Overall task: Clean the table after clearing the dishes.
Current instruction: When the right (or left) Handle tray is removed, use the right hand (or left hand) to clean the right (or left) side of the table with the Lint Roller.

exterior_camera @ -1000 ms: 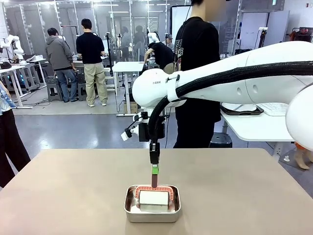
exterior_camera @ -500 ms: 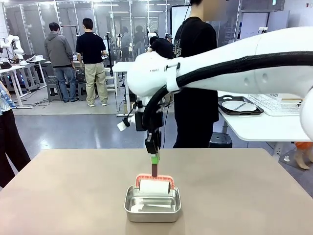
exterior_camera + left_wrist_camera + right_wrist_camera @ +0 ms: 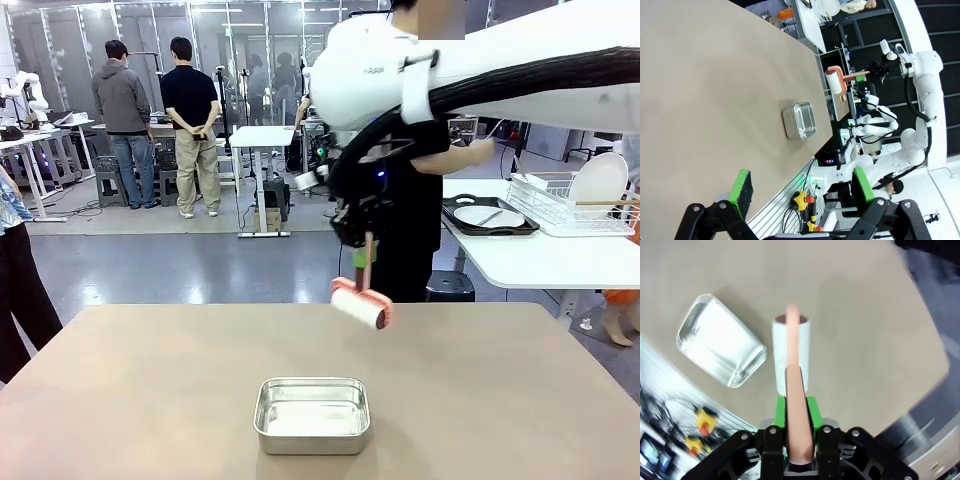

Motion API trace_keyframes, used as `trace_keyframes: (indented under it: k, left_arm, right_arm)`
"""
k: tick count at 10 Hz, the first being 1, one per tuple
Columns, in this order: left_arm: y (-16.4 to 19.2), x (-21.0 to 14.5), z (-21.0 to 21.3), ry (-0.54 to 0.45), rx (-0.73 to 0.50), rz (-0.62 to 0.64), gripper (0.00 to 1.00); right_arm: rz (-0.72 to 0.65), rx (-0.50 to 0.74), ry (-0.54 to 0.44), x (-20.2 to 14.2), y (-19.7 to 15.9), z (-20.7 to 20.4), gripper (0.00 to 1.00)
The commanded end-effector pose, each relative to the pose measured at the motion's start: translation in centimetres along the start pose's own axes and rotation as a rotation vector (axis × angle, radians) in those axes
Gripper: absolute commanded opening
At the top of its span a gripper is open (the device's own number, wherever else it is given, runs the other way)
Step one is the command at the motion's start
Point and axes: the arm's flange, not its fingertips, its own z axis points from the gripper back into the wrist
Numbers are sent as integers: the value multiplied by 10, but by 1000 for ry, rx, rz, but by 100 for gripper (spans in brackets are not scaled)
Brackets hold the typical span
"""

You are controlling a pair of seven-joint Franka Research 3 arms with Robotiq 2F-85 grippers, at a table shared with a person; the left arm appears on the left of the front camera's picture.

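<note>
A pink-handled roller (image 3: 358, 304) is pinched by the right jaws and held above the counter (image 3: 150, 400), beyond a steel pan (image 3: 312, 414) at the near edge. The left jaws are spread, empty.

roller handle (image 3: 795, 415) end hidden, table (image 3: 880, 340) edge blurred

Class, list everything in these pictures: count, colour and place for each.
table: 1, beige, centre
pan: 1, steel, on the table
roller: 1, white, pink handle, above the table
side table: 1, white, far right
tray: 1, dark, on the side table
rack: 1, white, on the side table
plates: 2, white, on tray, in rack
people: several, some in black tops, beyond the table
left gripper: 1, black, open
right gripper: 1, black, shut on the roller's handle
</note>
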Motion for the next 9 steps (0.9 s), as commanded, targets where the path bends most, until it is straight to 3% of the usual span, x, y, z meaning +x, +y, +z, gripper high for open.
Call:
trace_keyframes:
  k: [1, 3, 6, 8, 9]
  left_arm:
    - [-4, -1, 2, 0, 9, 13, 100]
    - [-4, -1, 2, 0, 9, 13, 100]
    - [-4, -1, 2, 0, 9, 13, 100]
    - [-4, -1, 2, 0, 9, 13, 100]
    - [-4, -1, 2, 0, 9, 13, 100]
  right_arm:
    - [-263, 50, 4, -35, -21, -25, 21]
    - [-484, 183, -77, -64, -59, -47, 21]
    - [-618, 384, -115, -103, -102, -82, 21]
    - [-648, 411, -169, -105, -116, -102, 21]
    - [-644, 370, -77, -94, -118, -83, 21]
